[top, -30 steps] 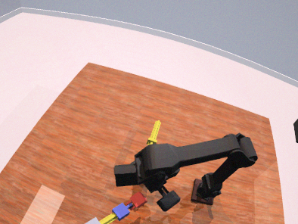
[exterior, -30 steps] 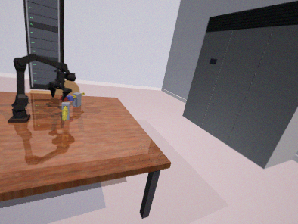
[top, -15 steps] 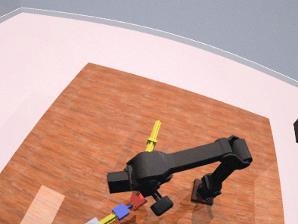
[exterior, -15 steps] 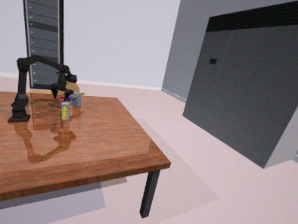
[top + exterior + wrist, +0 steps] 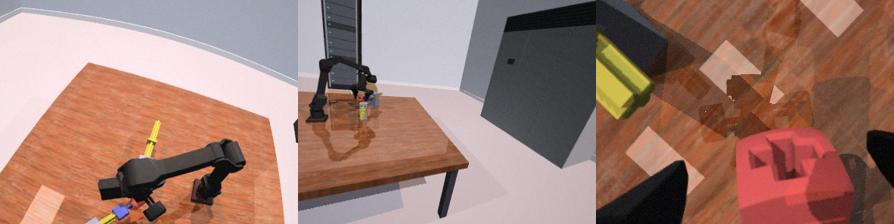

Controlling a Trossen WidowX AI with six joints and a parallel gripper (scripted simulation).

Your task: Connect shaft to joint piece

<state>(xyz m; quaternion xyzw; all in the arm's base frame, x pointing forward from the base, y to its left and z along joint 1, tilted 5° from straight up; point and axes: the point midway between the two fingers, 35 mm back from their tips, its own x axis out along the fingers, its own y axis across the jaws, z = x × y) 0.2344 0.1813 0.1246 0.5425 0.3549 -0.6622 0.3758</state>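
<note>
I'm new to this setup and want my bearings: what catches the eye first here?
The black arm reaching across the wooden table, its open pincer empty above the red joint piece. Beside it, a yellow shaft runs toward the table's far edge.

wooden table (image 5: 411,151), dark cabinet (image 5: 544,94), server rack (image 5: 341,23)

Glossy wood-grain table (image 5: 411,151), matt red plastic-looking joint piece (image 5: 796,200), matt blk arm (image 5: 189,160)
</note>
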